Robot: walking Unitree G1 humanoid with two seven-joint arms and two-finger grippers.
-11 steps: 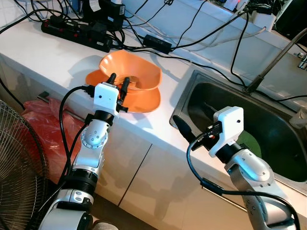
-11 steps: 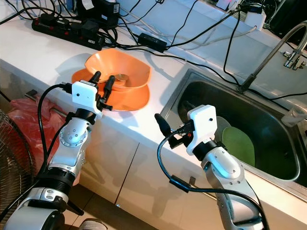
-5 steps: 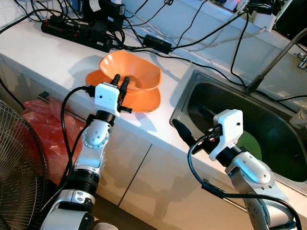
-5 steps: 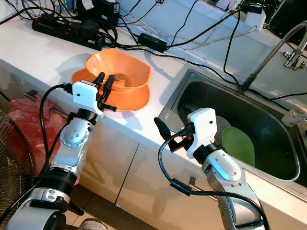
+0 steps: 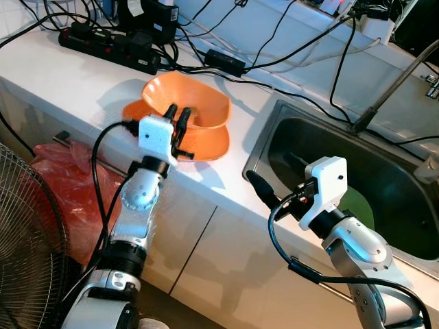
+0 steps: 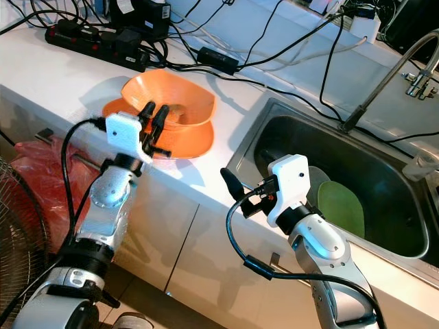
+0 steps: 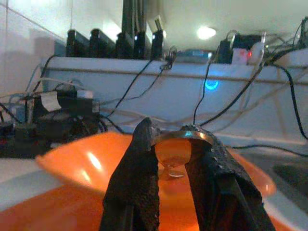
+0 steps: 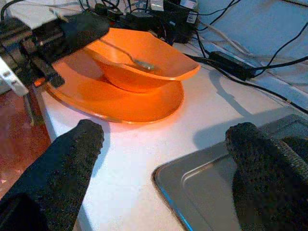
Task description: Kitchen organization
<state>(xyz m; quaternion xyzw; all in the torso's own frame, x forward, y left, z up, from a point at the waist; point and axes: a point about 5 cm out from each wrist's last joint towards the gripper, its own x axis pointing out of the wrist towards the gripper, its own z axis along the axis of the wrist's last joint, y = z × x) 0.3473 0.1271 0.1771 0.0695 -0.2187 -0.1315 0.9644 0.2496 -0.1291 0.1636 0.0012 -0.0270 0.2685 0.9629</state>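
Note:
An orange bowl (image 5: 186,101) rests tilted on an orange plate (image 5: 206,142) on the white counter (image 5: 62,75). A metal spoon (image 8: 129,57) lies in the bowl, its handle slanting up toward the plate's near-left rim. My left gripper (image 5: 178,112) hovers at that rim of the bowl, shut on the spoon's handle, which the left wrist view shows pinched at the fingertips (image 7: 149,137). My right gripper (image 5: 278,177) is open at the counter's front edge, beside the left end of the sink (image 5: 271,133), holding nothing.
A green dish (image 6: 341,205) lies in the sink under a faucet (image 6: 398,68). A black power strip (image 5: 110,41) and several cables run along the back of the counter. Below the counter are white cabinet doors (image 5: 226,267), a red bag (image 5: 62,178) and a fan (image 5: 27,233).
My left gripper has shifted a little right and forward, closer over the bowl. The right gripper dropped slightly early on and then held still.

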